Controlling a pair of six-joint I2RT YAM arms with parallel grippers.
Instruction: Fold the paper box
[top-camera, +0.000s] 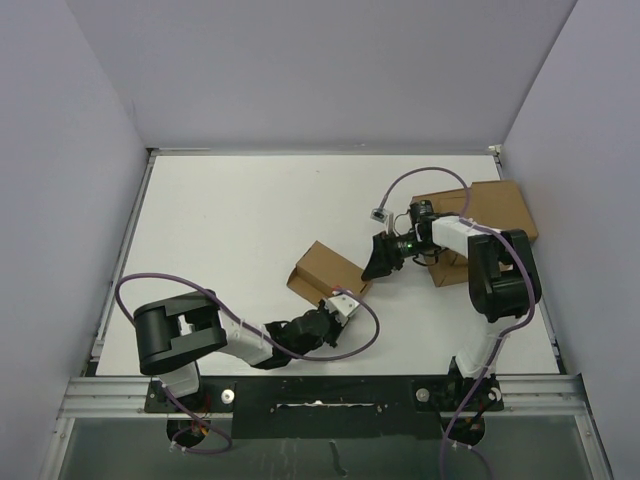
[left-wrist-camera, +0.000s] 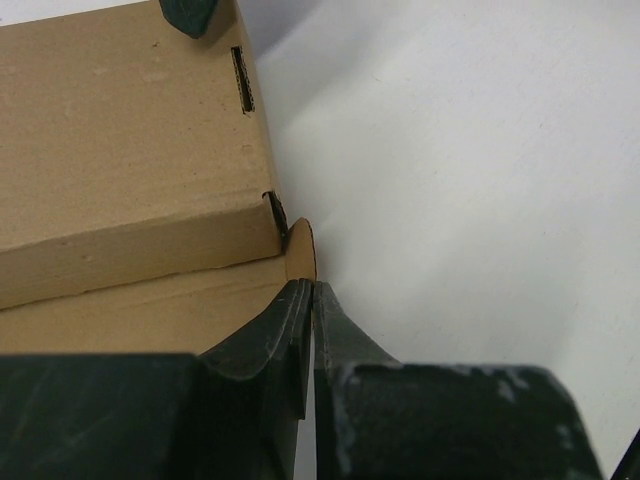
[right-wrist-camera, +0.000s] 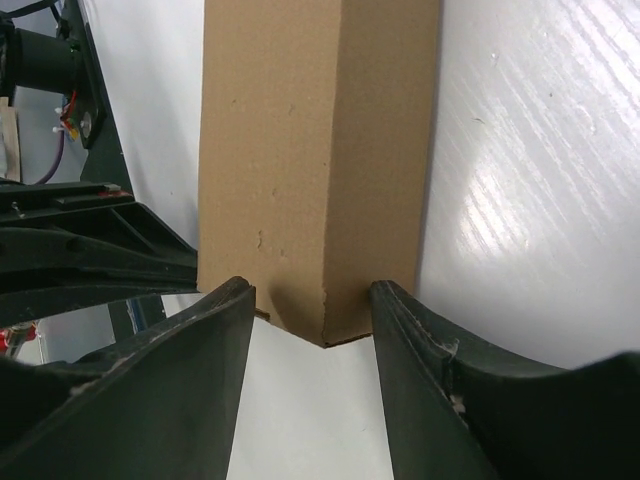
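On the white tabletop (top-camera: 230, 230), well apart from the flat cardboard slab (top-camera: 495, 205) lying at the far right, the paper box (top-camera: 322, 268) is sitting near the middle between the two arms, looking close to a finished narrow brown block. The right hand (right-wrist-camera: 310, 300) is straddling one end of it, fingers spread to either side of the end corner. Whether they are pressing on the cardboard or only flanking it, I cannot tell. The left hand (left-wrist-camera: 311, 300) is working at the near corner of the same end. Its fingers are clenched together right at the base of a small rounded tab (left-wrist-camera: 301, 248) sticking out beside the box's corner, and it appears to be pinching the flap that carries it.

The pinch is sitting on very little cardboard, so I am expecting the tab to slip free or crease if the left hand is pulling at an angle. If the right hand is not truly bracing the end, the light box is likely to be swivelling on the smooth tabletop, sending the tab wide of the narrow slit (left-wrist-camera: 242, 80) and buckling it.
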